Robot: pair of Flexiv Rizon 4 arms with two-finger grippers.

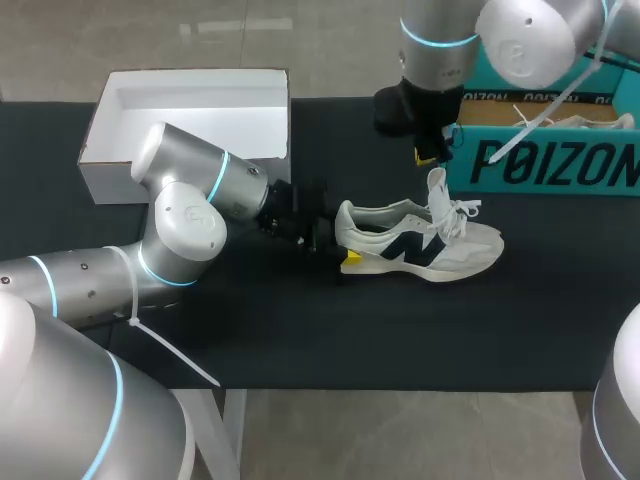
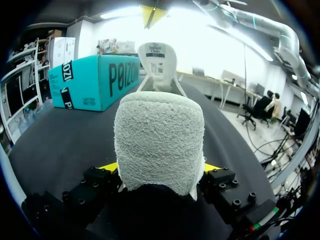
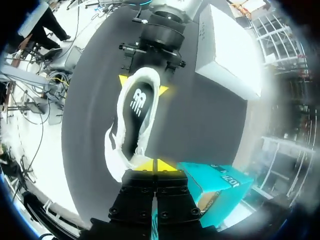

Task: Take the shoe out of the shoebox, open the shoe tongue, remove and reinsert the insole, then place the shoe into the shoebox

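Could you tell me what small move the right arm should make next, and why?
Probably lower the right tool into the shoe toward the insole. The tongue stands upright, so the insole lies exposed and not yet removed. The left tool clamps the heel, which should steady the shoe for that reach.

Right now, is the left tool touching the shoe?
Touching. In the left wrist view, the yellow tips of the left tool press against both sides of the fuzzy grey heel of the shoe.
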